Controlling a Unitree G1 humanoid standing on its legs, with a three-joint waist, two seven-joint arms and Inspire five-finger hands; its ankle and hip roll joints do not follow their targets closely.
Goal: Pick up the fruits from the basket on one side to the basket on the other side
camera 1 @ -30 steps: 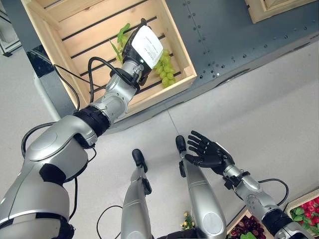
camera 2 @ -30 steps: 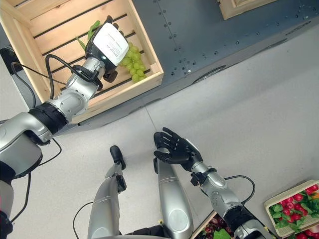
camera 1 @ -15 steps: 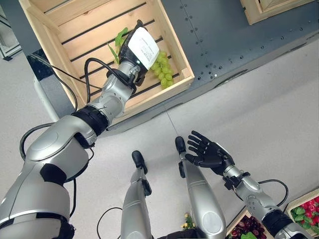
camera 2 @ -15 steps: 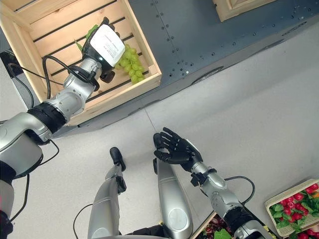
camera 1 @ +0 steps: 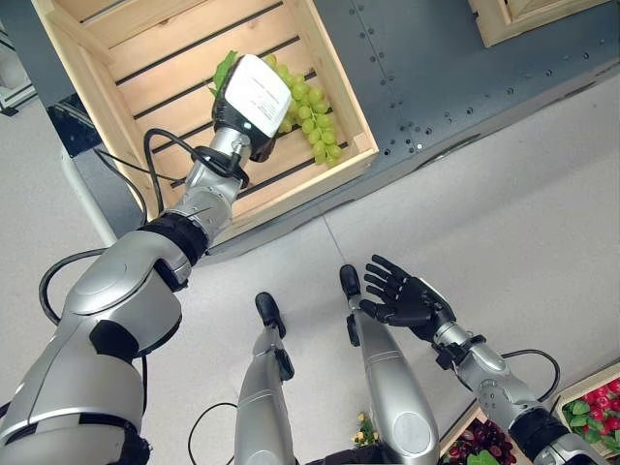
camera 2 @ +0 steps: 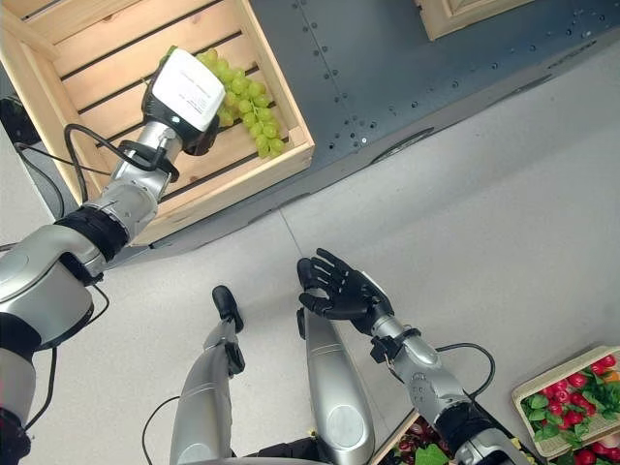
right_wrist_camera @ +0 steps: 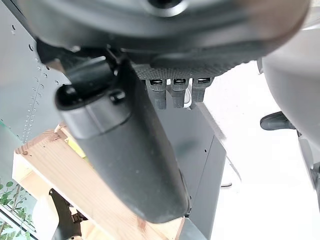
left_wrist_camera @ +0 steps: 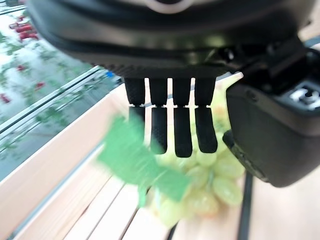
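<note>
A bunch of green grapes [camera 1: 310,116] with a green leaf [left_wrist_camera: 140,160] lies inside the wooden crate [camera 1: 155,68], against its right wall. My left hand [camera 1: 250,97], with its white cover, hovers in the crate over the bunch's upper left end. In the left wrist view its fingers [left_wrist_camera: 182,120] hang straight just above the grapes [left_wrist_camera: 200,180], with the thumb apart from them; the hand is nearly closed. My right hand [camera 1: 402,298] floats high over the floor, palm up and fingers spread, holding nothing.
The crate stands on a dark grey metal platform [camera 1: 436,68], with a second wooden crate [camera 1: 523,15] at the far right. A basket of red fruit [camera 1: 596,407] and dark fruit [camera 1: 480,441] sit at the lower right. Light grey floor lies between.
My left hand has drawn to the left inside the crate, uncovering more of the grape bunch. The right hand has stayed in place.
</note>
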